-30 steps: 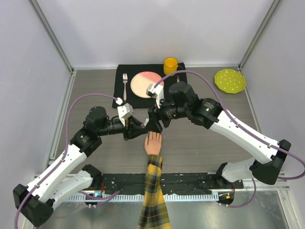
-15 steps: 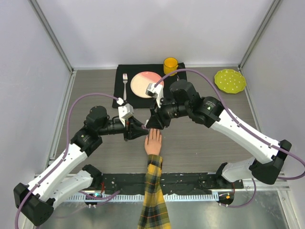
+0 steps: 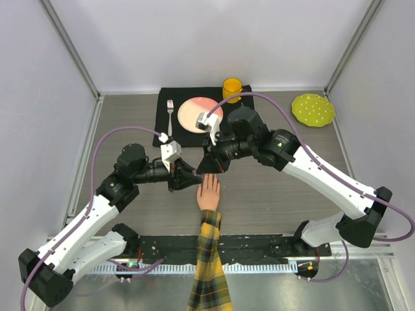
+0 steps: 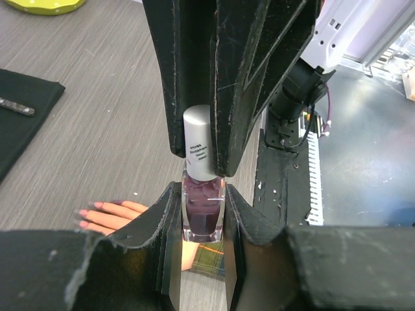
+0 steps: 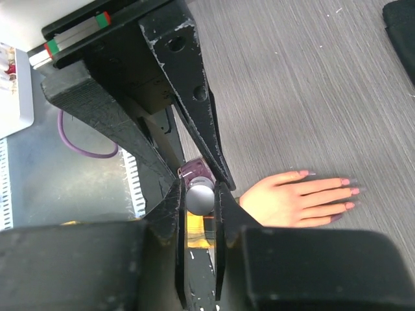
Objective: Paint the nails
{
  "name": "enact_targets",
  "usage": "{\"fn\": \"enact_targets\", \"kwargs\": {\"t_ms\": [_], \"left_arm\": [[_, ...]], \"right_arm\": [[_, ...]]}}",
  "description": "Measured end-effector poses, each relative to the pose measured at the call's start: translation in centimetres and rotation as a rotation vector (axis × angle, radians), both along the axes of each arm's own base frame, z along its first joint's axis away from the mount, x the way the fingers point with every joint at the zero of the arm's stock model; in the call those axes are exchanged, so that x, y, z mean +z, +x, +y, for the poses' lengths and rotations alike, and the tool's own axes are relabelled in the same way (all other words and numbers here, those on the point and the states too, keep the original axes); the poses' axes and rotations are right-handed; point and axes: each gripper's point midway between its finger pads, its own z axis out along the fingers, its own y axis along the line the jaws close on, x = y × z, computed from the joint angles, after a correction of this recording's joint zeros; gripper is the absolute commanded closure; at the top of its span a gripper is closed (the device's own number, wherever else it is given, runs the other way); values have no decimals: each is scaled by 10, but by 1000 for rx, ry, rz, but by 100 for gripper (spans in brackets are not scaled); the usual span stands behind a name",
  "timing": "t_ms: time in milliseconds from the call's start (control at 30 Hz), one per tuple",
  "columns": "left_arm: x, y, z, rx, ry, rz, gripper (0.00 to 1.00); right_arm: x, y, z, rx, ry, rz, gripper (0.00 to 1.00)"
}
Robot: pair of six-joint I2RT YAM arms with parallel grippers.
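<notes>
left pincer (image 4: 202, 194) clamped on 1 polish bottle (image 4: 202, 220) | right pincer (image 5: 200, 192) clamped on its 1 cap (image 4: 197, 142) | 1 mannequin hand (image 5: 285, 199), 5 nails (image 5: 345, 182), near both pincers

Notes pale peach mannequin hand (image 3: 209, 192), pink nails (image 5: 353, 191), yellow-black plaid sleeve (image 3: 209, 272). Finds purple polish bottle (image 4: 203, 217), silver-white cap (image 4: 198, 146). Logs black mat (image 3: 185, 92), pink-cream plate (image 3: 191, 113), yellow cup (image 3: 232, 87), lime dotted dish (image 3: 313, 110) along grey wood-grain table's (image 3: 272, 194) far edge.

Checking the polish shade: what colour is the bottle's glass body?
Dark purple; the bottle shows best in the left wrist view.
</notes>
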Motion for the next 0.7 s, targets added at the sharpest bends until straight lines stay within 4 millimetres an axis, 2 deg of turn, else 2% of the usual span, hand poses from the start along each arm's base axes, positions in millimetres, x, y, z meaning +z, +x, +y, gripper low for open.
{"fn": "enact_targets", "kwargs": {"t_ms": [133,267,400,467,600,700], "left_arm": [[-3,9,3,58,18,-7,100],[-12,29,13,184,80,-26,100],[-26,43,33,328,153,-33,100],[-28,48,44,390,165,-47,100],[-24,53,53,448,167,-71,100],[-23,55,53,458,164,-77,100]], "right_arm": [[-3,6,2,-35,-6,14,99],[-13,22,12,-131,-13,30,99],[-27,38,33,-375,-85,64,99],[-26,43,47,-517,-109,66,99],[-22,47,55,-670,-105,56,99],[-22,49,55,-730,-98,60,88]]}}
